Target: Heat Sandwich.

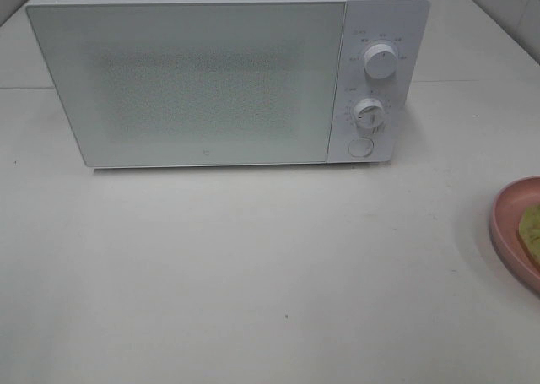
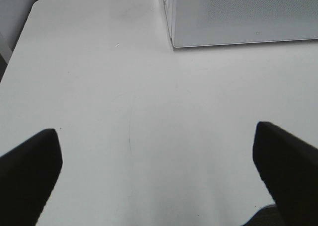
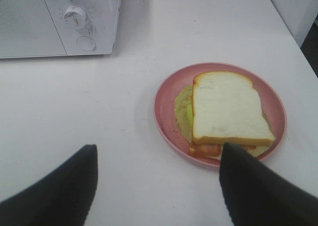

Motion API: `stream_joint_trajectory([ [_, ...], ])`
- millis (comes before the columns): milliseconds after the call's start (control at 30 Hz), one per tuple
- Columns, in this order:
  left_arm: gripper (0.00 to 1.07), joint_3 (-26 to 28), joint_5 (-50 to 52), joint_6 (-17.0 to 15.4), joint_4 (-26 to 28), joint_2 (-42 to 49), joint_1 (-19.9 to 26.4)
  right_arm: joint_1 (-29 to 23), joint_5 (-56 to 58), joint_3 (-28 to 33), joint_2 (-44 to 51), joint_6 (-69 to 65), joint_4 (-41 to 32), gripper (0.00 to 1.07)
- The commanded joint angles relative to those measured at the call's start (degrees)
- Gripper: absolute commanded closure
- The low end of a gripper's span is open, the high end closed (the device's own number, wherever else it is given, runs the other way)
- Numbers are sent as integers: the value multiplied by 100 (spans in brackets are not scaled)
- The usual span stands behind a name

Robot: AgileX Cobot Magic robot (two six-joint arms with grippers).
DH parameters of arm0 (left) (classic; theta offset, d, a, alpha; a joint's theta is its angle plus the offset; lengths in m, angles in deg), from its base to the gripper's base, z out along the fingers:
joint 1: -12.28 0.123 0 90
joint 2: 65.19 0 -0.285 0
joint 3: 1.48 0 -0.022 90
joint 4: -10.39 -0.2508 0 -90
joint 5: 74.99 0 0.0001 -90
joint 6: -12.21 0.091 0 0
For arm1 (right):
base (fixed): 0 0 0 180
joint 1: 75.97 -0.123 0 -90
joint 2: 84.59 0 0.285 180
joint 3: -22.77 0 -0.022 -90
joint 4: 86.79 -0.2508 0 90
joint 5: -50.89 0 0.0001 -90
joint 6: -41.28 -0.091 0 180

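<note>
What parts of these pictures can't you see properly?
- Inside the white box-shaped microwave: hidden in all views by its shut, speckled door.
- Round pink plate and pale bread sandwich: cut off by the right edge of the high view.
- Print around the white round dials: too small to read.
- Sandwich's near corner: the right wrist view's black right gripper fingers cover it.

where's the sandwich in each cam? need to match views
Exterior high: the sandwich is a yellow-green sliver at the right edge, on the pink plate, cut off by the frame.
Left wrist: not in it; only table and a microwave corner.
Right wrist: whole sandwich on the plate, right of centre, beyond the open jaws.
Shared landmark: the white microwave.
</note>
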Motion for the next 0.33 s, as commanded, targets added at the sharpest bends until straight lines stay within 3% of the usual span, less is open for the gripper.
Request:
stream_joint_trajectory([
  [33,7,-29,69,11,52,166,17,40,-57,11,160,40,-6,41],
  [333,7,-29,69,11,52,166,17,40,-57,11,160,40,-6,41],
])
